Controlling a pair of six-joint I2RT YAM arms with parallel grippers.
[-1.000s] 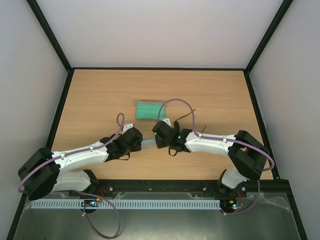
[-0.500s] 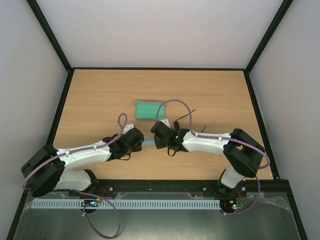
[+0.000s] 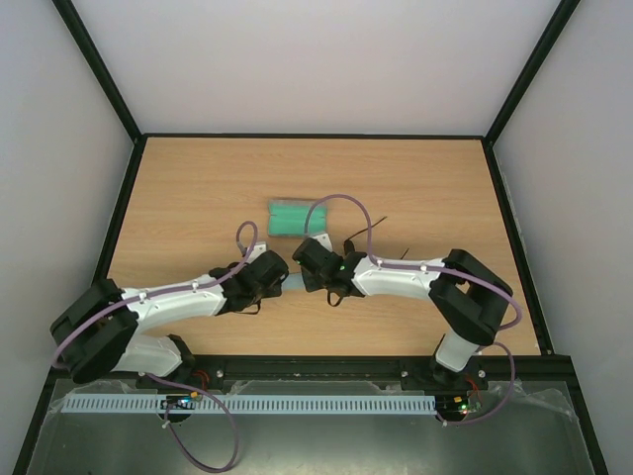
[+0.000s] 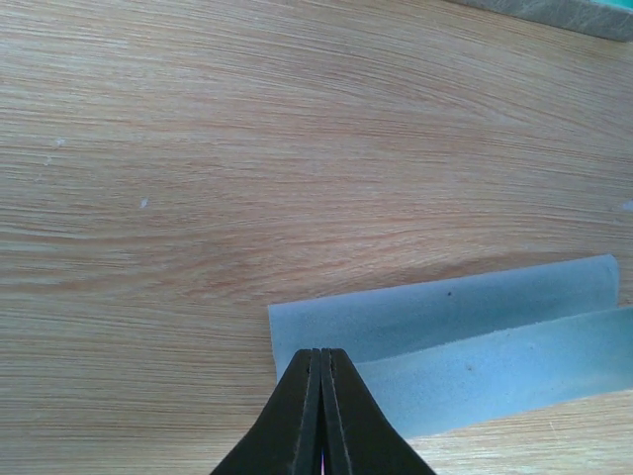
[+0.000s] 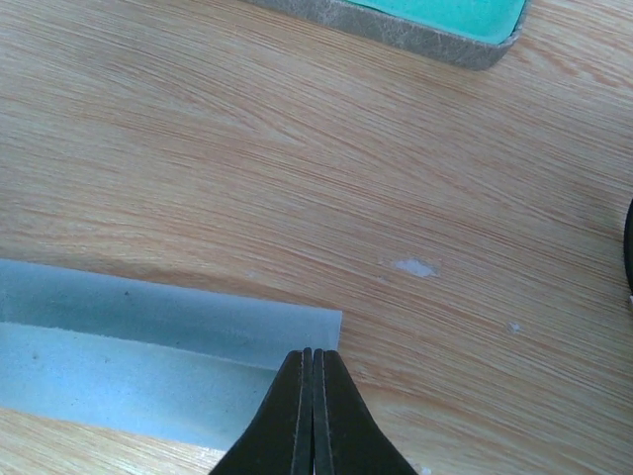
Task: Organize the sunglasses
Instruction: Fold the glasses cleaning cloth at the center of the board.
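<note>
The sunglasses (image 3: 364,230) show only as thin dark wires beside and behind my right arm; their lenses are hidden. A light blue cloth (image 3: 293,282) lies folded on the table between my two grippers. My left gripper (image 3: 274,277) is shut on the cloth's left end (image 4: 415,327), its tips at the edge of the upper layer. My right gripper (image 3: 309,267) is shut on the cloth's right end (image 5: 178,327) in the same way. The open grey case with green lining (image 3: 295,219) lies just beyond the grippers.
The case's edge shows at the top of the right wrist view (image 5: 396,28) and the top right of the left wrist view (image 4: 554,12). A dark curved piece (image 5: 629,247) sits at the right edge of the right wrist view. The black frame rail (image 3: 316,136) bounds the far side.
Both grippers have moved a little away from the near edge toward the case, keeping hold of the cloth. The case has not moved.
</note>
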